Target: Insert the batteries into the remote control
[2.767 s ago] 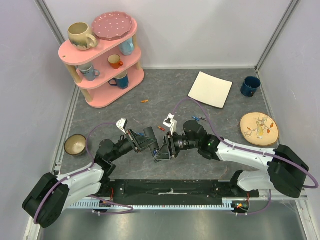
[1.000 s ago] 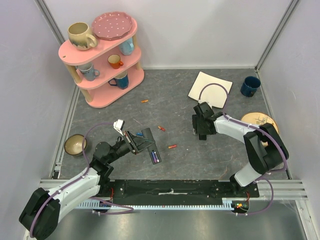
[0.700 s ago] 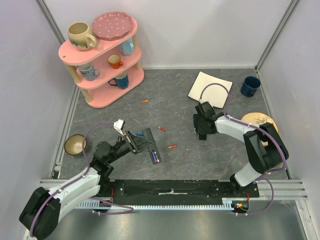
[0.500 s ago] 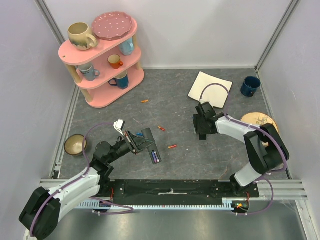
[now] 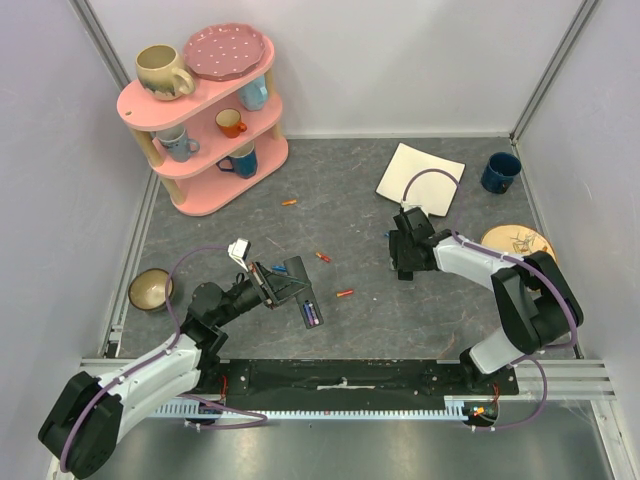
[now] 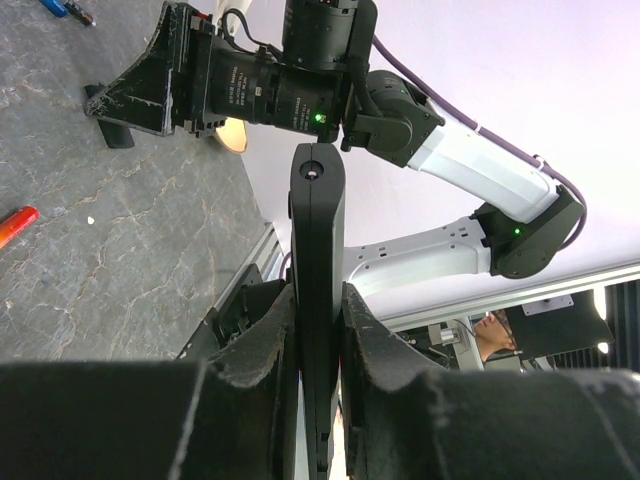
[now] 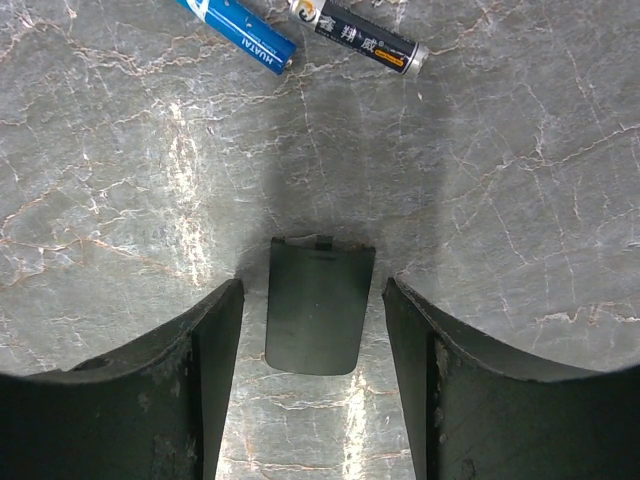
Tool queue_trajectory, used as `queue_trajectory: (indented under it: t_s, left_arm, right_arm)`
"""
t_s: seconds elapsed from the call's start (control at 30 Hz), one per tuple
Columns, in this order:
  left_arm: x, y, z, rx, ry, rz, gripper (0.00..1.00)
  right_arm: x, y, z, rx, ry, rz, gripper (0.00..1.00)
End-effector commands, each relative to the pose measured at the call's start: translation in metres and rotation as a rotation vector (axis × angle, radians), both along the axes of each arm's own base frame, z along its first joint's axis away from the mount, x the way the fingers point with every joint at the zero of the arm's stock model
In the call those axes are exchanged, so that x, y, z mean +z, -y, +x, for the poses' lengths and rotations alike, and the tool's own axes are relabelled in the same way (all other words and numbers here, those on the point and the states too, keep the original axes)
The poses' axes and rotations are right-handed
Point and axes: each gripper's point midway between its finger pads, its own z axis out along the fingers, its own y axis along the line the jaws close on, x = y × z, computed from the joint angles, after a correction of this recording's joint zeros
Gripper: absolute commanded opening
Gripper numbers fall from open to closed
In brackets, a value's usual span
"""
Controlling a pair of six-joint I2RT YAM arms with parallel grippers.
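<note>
My left gripper [image 5: 272, 284] is shut on the remote control [image 5: 299, 288], a slim black bar held edge-on between the fingers [image 6: 262, 345] in the left wrist view. A purple battery [image 5: 312, 316] shows in its recess. My right gripper [image 7: 312, 288] hangs open over the table, its jaws on either side of a small black battery cover [image 7: 320, 306] without touching it. A blue battery [image 7: 238, 36] and a black battery [image 7: 360, 38] lie just beyond the cover. Loose orange and red batteries [image 5: 345, 293] [image 5: 322, 256] [image 5: 289, 202] lie on the grey table.
A pink three-tier shelf [image 5: 205, 105] with mugs and a plate stands at the back left. A bowl [image 5: 150, 289] sits at the left edge. A square white plate [image 5: 421, 178], a blue mug [image 5: 500, 171] and a patterned plate [image 5: 517, 255] are at the right.
Earlier the right gripper was at the remote beside the left one. It has since moved right and back to sit over the battery cover. In the last second almost nothing has shifted.
</note>
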Motion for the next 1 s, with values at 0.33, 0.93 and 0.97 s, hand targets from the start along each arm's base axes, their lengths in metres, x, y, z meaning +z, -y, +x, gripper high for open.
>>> queue_trajectory:
  t_s: [0.33, 0.93, 0.97]
  left_arm:
    - [-0.013, -0.005, -0.007, 0.002, 0.026, 0.009, 0.02]
    - [-0.014, -0.001, -0.006, -0.011, 0.02, 0.014, 0.02]
    - [-0.014, -0.001, -0.006, -0.011, 0.022, 0.015, 0.02]
  right_arm:
    - [-0.024, 0.008, -0.039, 0.004, -0.138, -0.034, 0.58]
    - [-0.032, 0.009, -0.055, -0.002, -0.175, -0.03, 0.53]
    - [-0.033, 0.008, -0.055, -0.003, -0.176, -0.028, 0.51]
